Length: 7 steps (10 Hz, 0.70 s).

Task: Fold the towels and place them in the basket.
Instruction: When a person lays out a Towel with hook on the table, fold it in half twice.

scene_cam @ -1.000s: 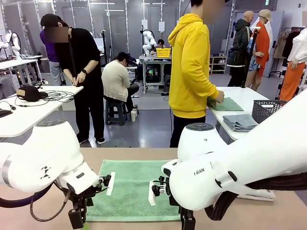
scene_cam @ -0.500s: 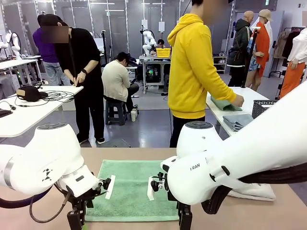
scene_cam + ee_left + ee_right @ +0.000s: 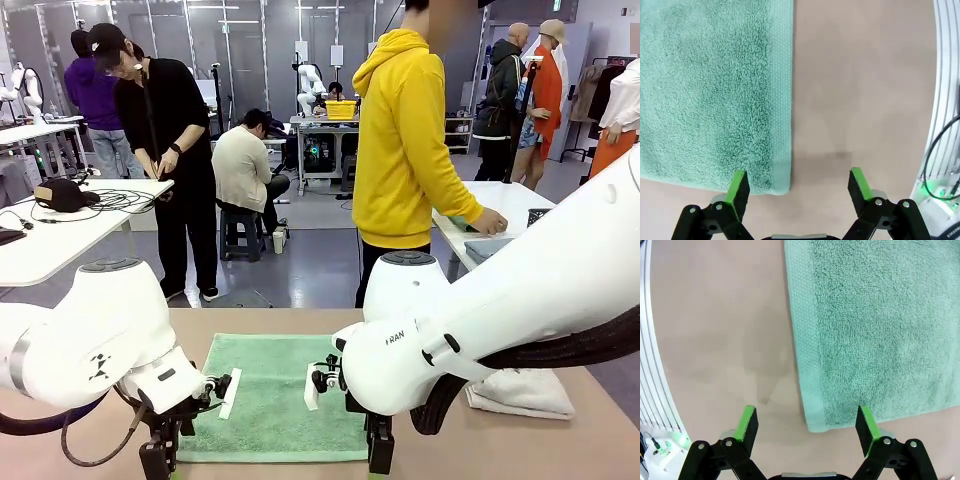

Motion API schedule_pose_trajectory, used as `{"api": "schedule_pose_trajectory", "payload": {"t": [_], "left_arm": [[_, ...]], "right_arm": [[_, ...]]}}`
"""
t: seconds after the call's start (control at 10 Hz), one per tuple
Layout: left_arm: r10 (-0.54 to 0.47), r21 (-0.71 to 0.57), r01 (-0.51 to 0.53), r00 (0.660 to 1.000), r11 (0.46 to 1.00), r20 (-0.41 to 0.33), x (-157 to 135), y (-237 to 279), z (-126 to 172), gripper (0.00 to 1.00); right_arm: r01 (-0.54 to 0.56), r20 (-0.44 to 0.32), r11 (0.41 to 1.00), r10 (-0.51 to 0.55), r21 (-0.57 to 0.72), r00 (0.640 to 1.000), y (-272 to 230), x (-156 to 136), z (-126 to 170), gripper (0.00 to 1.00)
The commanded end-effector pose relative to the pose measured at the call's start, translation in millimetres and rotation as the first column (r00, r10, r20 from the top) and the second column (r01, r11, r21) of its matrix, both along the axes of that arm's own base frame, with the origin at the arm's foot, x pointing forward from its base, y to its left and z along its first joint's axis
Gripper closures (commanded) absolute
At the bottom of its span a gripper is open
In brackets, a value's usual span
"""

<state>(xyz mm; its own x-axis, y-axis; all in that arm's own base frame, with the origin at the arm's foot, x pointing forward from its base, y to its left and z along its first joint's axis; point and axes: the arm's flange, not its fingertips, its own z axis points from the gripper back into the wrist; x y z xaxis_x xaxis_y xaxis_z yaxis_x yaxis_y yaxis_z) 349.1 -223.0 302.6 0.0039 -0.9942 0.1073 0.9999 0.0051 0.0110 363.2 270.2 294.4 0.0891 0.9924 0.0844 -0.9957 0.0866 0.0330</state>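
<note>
The green towel (image 3: 275, 395) lies spread flat and unfolded on the table (image 3: 270, 322), right in front of us. It is soft terry, light and limp. We judge it will sag and drag rather than hold a shape, so we should take it at the two near corners, where the woven hem band gives a firmer pinch than the loose pile. Both corners need lifting together, or the cloth will skew.

Our left gripper (image 3: 797, 179) hangs over one near corner, jaws spread wide and holding nothing. One pad (image 3: 738, 181) sits above the hem, the other above bare table. Our right gripper (image 3: 806, 416) is placed likewise at the other near corner, also wide apart and empty. Off to our right, an off-white towel (image 3: 525, 392) lies folded on the table.
</note>
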Motion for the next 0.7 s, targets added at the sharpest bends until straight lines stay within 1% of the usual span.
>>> {"api": "schedule_pose_trajectory", "payload": {"t": [0.0, 0.2, 0.3, 0.5, 0.6], "left_arm": [[-0.022, 0.016, 0.022, 1.0, 1.0, 0.012, -23, 18, -12, 0.0], [-0.015, 0.016, 0.015, 1.0, 1.0, 0.003, -19, 17, -13, 0.0], [-0.013, 0.013, 0.013, 1.0, 1.0, -0.006, -16, 17, -14, 0.02], [-0.018, 0.01, 0.018, 1.0, 1.0, -0.018, -13, 16, -16, 0.46], [-0.019, 0.014, 0.019, 1.0, 1.0, -0.017, -13, 15, -16, 0.82]], "right_arm": [[-0.014, -0.012, 1.0, 0.015, 0.006, 1.0, 0, 5, -3, 0.01], [-0.012, -0.018, 1.0, 0.012, -0.001, 1.0, 0, 7, -3, 0.01], [-0.008, -0.021, 1.0, 0.008, -0.006, 1.0, 0, 8, -4, 0.01], [-0.002, -0.028, 1.0, 0.002, -0.005, 1.0, -1, 10, -6, 0.01], [-0.003, -0.027, 1.0, 0.003, -0.003, 1.0, 0, 11, -6, 0.01]]}}
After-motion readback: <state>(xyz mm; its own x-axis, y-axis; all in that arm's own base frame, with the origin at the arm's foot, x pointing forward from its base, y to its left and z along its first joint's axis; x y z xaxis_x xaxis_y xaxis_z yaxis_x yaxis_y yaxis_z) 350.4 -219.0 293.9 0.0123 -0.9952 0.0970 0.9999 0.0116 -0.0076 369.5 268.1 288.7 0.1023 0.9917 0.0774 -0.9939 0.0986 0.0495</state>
